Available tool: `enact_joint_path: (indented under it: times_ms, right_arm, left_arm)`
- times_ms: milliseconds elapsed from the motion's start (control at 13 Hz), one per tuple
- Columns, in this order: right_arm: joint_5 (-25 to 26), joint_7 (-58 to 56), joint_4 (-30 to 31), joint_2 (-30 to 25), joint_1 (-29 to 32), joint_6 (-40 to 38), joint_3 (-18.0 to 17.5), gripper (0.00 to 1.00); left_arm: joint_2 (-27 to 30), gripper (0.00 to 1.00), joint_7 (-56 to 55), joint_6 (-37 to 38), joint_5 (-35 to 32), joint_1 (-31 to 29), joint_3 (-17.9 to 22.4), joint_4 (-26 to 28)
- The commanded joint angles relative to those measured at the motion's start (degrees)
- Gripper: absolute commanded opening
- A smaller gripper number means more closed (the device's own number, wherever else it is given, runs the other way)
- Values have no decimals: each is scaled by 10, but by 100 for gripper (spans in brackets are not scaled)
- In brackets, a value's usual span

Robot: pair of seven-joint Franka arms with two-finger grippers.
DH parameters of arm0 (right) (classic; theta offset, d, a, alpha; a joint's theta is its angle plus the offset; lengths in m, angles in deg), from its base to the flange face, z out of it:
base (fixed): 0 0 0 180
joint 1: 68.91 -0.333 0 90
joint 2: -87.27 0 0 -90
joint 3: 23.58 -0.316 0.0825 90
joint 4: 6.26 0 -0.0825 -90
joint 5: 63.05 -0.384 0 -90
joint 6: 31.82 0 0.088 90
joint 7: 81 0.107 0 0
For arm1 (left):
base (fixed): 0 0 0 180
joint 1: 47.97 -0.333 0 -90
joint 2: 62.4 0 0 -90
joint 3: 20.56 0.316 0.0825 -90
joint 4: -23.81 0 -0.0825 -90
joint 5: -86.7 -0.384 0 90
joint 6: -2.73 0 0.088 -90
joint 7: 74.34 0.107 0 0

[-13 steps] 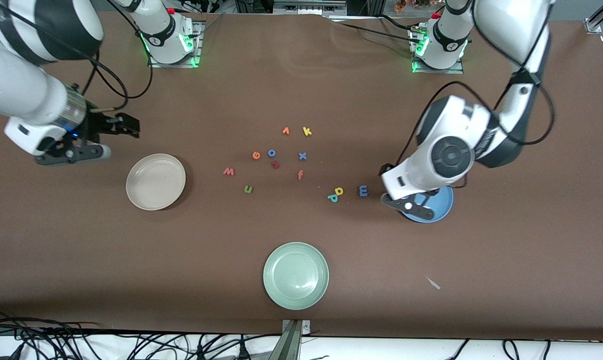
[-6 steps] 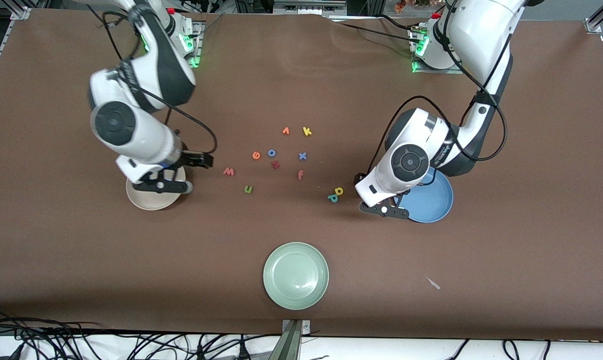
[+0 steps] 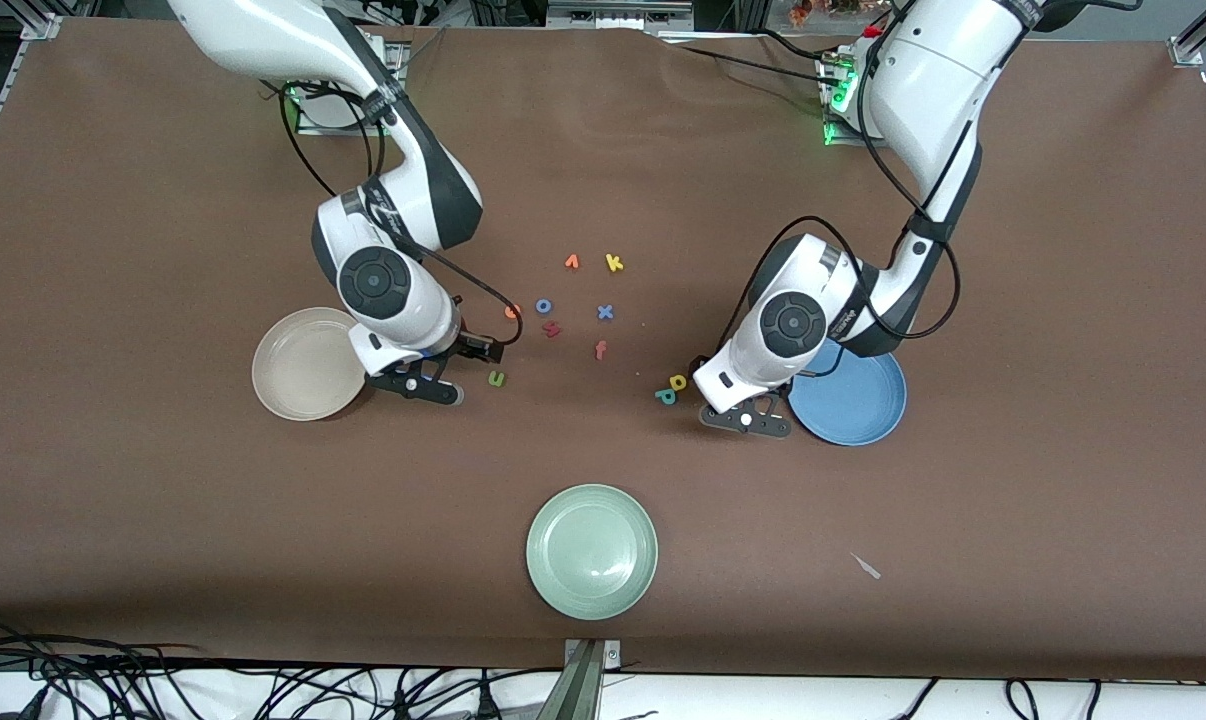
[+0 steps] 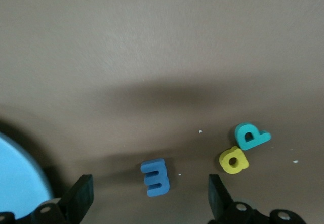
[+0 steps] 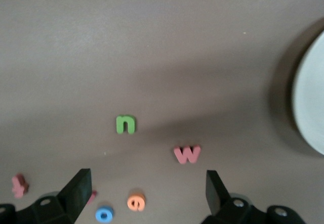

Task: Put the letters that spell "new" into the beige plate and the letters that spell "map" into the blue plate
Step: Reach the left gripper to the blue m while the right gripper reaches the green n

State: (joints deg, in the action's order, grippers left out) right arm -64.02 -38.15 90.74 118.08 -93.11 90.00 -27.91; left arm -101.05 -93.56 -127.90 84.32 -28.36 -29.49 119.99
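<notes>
- Right gripper (image 3: 425, 385): hangs low over the table just beside the beige plate (image 3: 303, 365), on that plate's side toward the letters; its fingers (image 5: 77, 191) are spread wide with nothing between them.
- Right wrist view: the pinkish-red w (image 5: 187, 154) lies on the bare cloth in line with the gap between the fingers, the olive-green n (image 5: 125, 124) near it, and the orange e (image 5: 135, 202) just beside a blue o (image 5: 104, 214).
- In the front view the w is hidden under the right arm; the n (image 3: 497, 378) shows just beside the gripper, and the e (image 3: 511, 311) peeks out at the arm's edge.
- Left gripper (image 3: 748, 418): hangs low over the table just beside the blue plate (image 3: 858, 405), on that plate's side toward the letters; its fingers (image 4: 78, 197) are likewise spread and empty.
- Left wrist view: the periwinkle-blue m (image 4: 155, 177) lies between the two fingers, apart from both; the yellow a (image 4: 233, 160) and the teal p (image 4: 251, 136) touch each other a little aside.
- Both plates hold no letters.
- Other items: a pale green plate (image 3: 591, 551) nearest the front camera, and a yellow k (image 3: 614, 263) among the loose letters mid-table.
</notes>
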Motion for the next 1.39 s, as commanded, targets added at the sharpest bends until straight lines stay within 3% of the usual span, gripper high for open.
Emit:
enact_joint_path:
  times_ms: [0,309,463,694,771,848,1003,1157,1311]
  right_arm:
    - [-6,76,1,25,-14,52,5,100]
    - [-10,111,-1,68,-23,107,5,100]
    - [-10,111,-4,82,-25,113,5,100]
    - [-15,110,-5,103,-25,144,5,99]
    - [-19,110,-5,105,-24,146,5,99]
    - [-21,111,-5,108,-26,149,4,96]
    - [-22,111,-5,112,-28,149,3,86]
    - [-27,110,-4,112,-29,149,0,71]
    - [-30,109,-4,112,-29,149,-4,57]
  left_arm:
    - [16,100,-17,-38,12,4,4,42]
    - [13,100,-26,-92,11,4,-6,72]
    - [11,86,-16,-93,0,4,-6,71]
    - [9,44,-16,-93,0,5,-6,75]
    - [3,40,-16,-93,0,5,-6,76]
    - [2,34,-16,-93,0,5,-6,75]
    - [2,0,-16,-92,0,4,-6,75]
    - [22,0,-19,-62,0,3,-6,75]
    - [59,0,-16,20,-1,-6,-3,63]
